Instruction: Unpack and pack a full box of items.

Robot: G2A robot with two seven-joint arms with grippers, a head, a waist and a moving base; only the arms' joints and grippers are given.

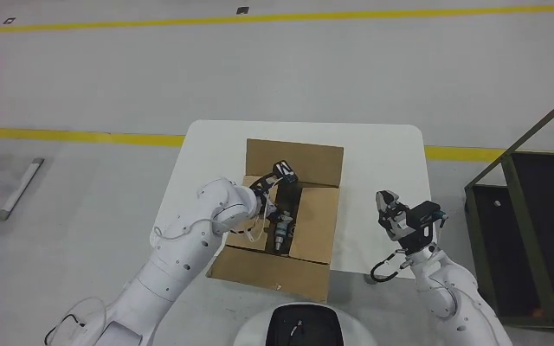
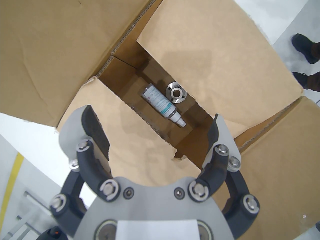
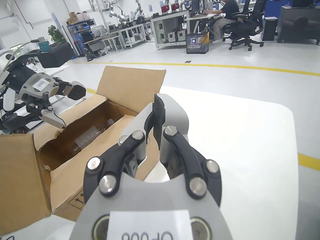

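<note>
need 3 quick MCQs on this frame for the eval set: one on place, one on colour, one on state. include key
1. The left claw is:
A) above the opening of the box
B) resting on the floor
C) gripping a box flap

2. The table top is:
A) black
B) white
C) green

3. The right claw is:
A) open wide
B) shut on a bottle
C) shut, holding nothing

Key:
1 A: the left wrist view looks past its spread fingers down into the box, at a spray bottle.
2 B: the surface around the box is white.
3 C: its fingers meet with nothing between them.
</note>
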